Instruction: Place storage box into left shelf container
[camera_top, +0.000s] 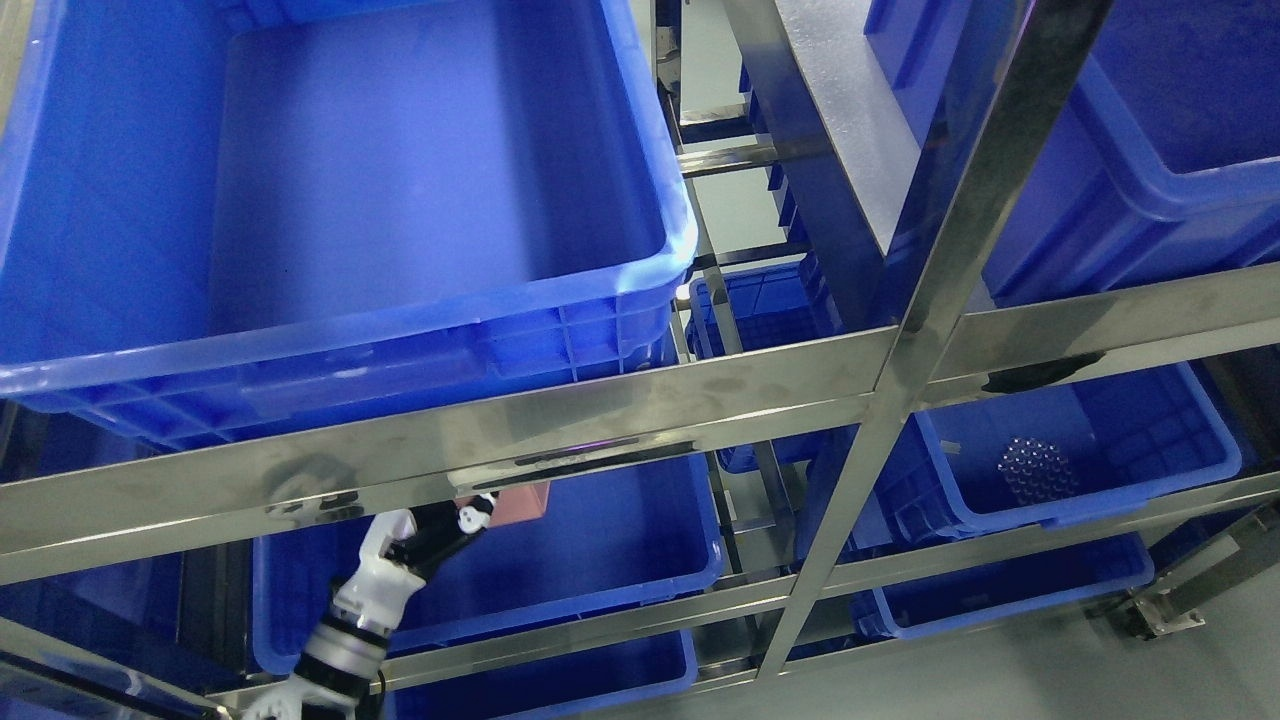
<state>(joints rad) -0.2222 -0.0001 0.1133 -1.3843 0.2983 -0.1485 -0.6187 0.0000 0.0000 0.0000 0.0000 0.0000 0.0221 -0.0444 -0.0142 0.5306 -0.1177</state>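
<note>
A: What takes up most of the view?

B: A stainless steel shelf (640, 410), its shiny rails crossing the whole picture. On its upper left level sits a big blue bin (330, 190) with nothing in it. A second blue bin (1150, 130) stands at the upper right, mostly cut off by the frame.

A: Any writing or labels?

B: None that I can read. The rails carry only blurred reflections.

A: And the room?

B: A pale grey-green floor (1000, 670) shows at the lower right, with one foot of the shelf (1150, 610) planted on it.

A: Lower down?

B: The left shelf container (610, 550), blue, sits on the level under the big bin. To the right, another blue bin (1090, 450) holds a cluster of small shiny round pieces (1035, 470); I cannot tell what they are. More blue bins lie below both.

A: Where is the storage box?

B: The storage box (520, 503) is small and pinkish, just under the front rail, above the left shelf container's interior. The left hand (425, 545) comes up from the lower left, its fingers (470, 517) closed on the box's near end.
</note>
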